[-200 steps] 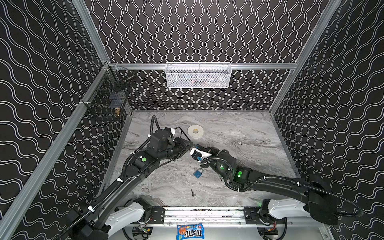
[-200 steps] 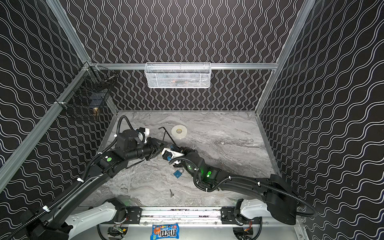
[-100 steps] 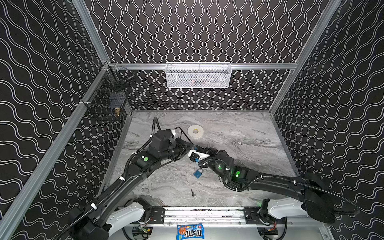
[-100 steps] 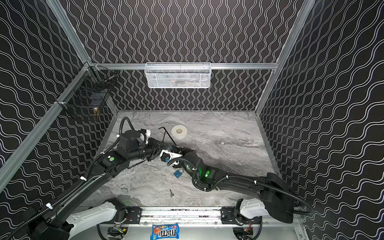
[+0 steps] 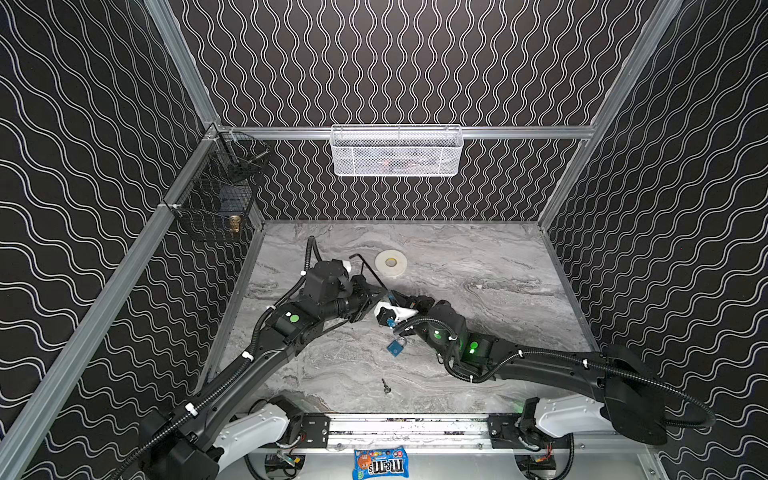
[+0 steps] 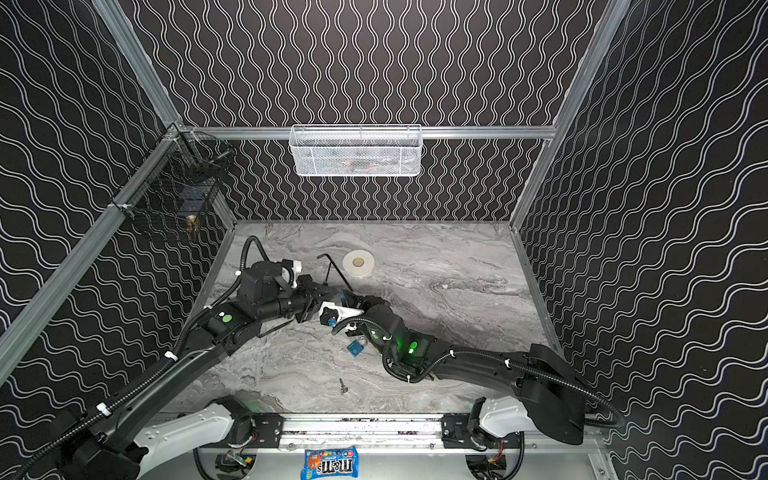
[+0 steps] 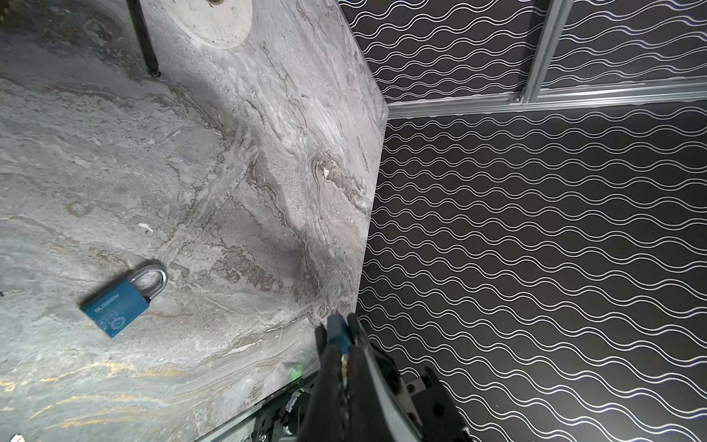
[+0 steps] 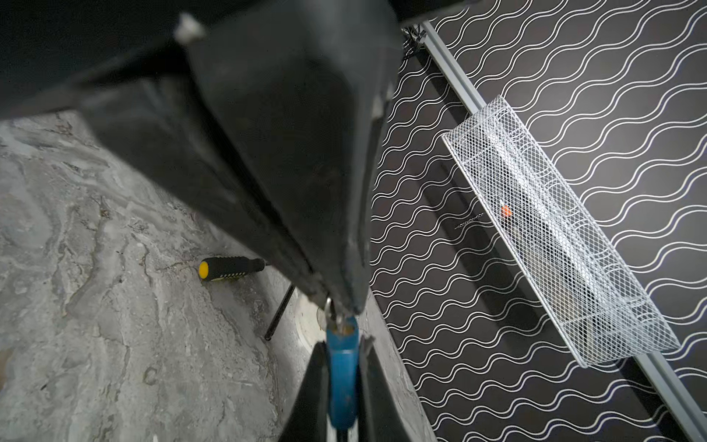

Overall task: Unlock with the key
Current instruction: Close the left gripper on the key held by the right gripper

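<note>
Key [image 8: 342,382] lengthwise between tools: blue head pinched by right tool [image 8: 341,346], blade by left tool [image 7: 339,329].

1. Both top views look down from high up front, sharing the whole table [image 5: 478,249].
2. The left wrist camera sits close behind the left gripper [image 7: 339,331], facing past its tips.
3. The right wrist camera sits likewise behind the right gripper [image 8: 343,344].

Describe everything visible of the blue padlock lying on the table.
The padlock has a flat rectangular blue body, seemingly painted metal, with BLOSSOM and a round emblem printed on its upper face. Its silver shackle has both legs in the body, so it looks locked. It lies flat on the grey marbled table, close beside the right arm; no end effector touches it.
</note>
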`<state>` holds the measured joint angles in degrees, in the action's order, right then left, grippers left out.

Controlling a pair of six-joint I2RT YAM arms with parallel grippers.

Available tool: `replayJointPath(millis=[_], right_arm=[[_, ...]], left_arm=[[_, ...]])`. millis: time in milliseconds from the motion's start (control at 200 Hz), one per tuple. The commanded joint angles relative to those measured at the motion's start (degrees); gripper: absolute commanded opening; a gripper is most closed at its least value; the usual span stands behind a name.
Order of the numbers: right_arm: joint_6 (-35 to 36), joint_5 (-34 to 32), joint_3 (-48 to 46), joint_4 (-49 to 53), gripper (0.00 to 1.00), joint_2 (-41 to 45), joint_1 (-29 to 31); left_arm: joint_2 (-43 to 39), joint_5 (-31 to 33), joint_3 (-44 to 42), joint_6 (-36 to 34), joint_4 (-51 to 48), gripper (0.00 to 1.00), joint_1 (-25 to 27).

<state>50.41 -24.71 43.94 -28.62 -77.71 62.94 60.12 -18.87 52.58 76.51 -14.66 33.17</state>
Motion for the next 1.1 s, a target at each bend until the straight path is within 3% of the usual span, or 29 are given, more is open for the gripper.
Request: replayJointPath(millis=[0,140,240,370,520,741,956,1096], right_arm=[[2.6,0.9,-0.1,-5.6,0.00,0.0,0.1],[2.3,3.2,1.6,-3.5,0.00,0.5,0.1],[-0.7,7.6,4.8,4.1,0.00,1.5,0.0],[-3.7,11.1,8.5,11.9,0.00,1.6,0.0],[-7.7,16.0,11.3,19.2,0.00,3.4,-0.2],[-11.8,21.8,12.8,25.0,0.00,5.8,-1.7],[-14.2,26.2,15.6,29.3,0.00,5.7,-2.7],[-15.4,27.4,17.2,31.5,0.00,4.9,-2.7]], left_arm=[[0.7,-2.9,-0.2,1.2,1.8,0.00,0.0],[0.6,-2.4,0.9,-2.4,-1.7,0.00,0.0],[1.2,-1.2,3.6,-7.2,-7.0,0.00,0.0],[1.7,-2.8,3.3,-9.9,-5.0,0.00,0.0],[2.9,-1.2,6.5,-18.6,-10.8,0.00,0.1],[3.4,-5.4,6.0,-26.8,-8.0,0.00,0.0],[2.7,-0.6,10.2,-35.2,-15.5,0.00,0.0],[3.5,-0.2,11.2,-37.1,-17.1,0.00,0.0]])
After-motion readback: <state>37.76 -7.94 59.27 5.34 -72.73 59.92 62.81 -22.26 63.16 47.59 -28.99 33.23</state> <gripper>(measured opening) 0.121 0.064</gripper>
